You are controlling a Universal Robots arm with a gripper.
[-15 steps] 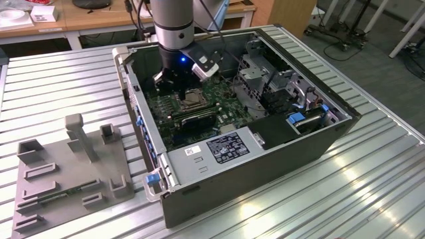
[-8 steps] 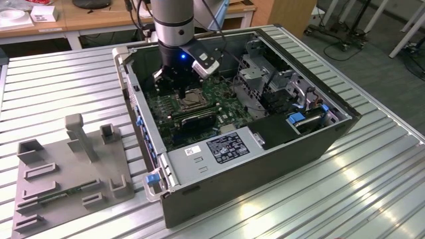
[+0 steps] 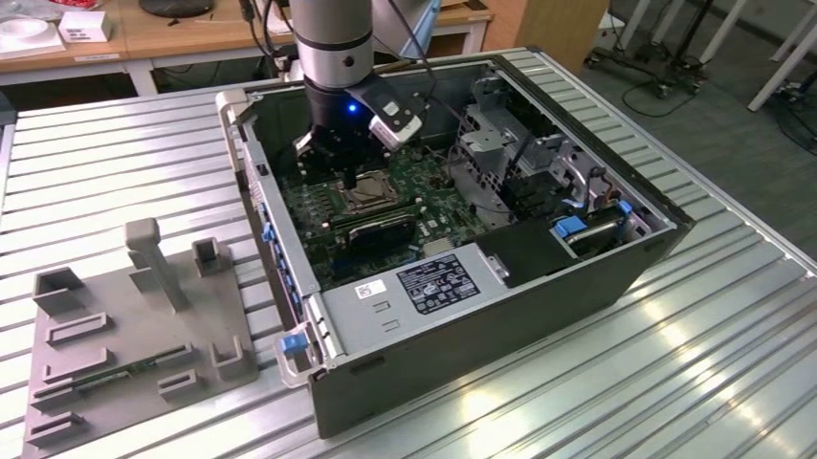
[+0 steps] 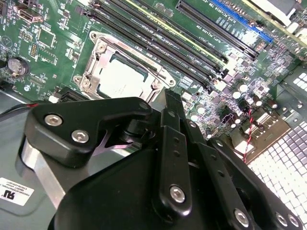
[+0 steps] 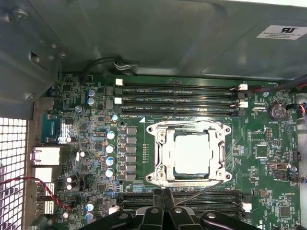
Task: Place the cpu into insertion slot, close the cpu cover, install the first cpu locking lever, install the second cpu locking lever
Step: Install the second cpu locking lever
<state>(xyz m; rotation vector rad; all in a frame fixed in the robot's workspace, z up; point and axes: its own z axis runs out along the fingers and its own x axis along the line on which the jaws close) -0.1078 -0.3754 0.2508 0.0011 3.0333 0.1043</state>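
The cpu (image 5: 192, 153) lies flat in the insertion slot on the green motherboard, its pale metal top showing through the window of the cpu cover (image 5: 161, 143). The cover lies down over it. One thin wire locking lever (image 5: 201, 192) runs slanted from the socket's corner towards my fingertips. The other lever (image 5: 192, 123) lies along the opposite side of the socket. My gripper (image 5: 163, 192) is shut, its black tips just beside the socket's edge at the slanted lever's end. In the second wrist view the gripper (image 4: 171, 98) stands next to the cpu (image 4: 122, 79). The exterior view has the gripper (image 3: 351, 177) low inside the case above the socket (image 3: 366, 196).
The open computer case (image 3: 511, 287) lies on a ribbed metal table (image 3: 715, 382). Memory slots (image 5: 177, 96) flank the socket on both sides. A drive cage (image 3: 492, 143) and a power supply (image 3: 422, 287) crowd the case. A grey fixture (image 3: 128, 325) sits at the exterior view's left.
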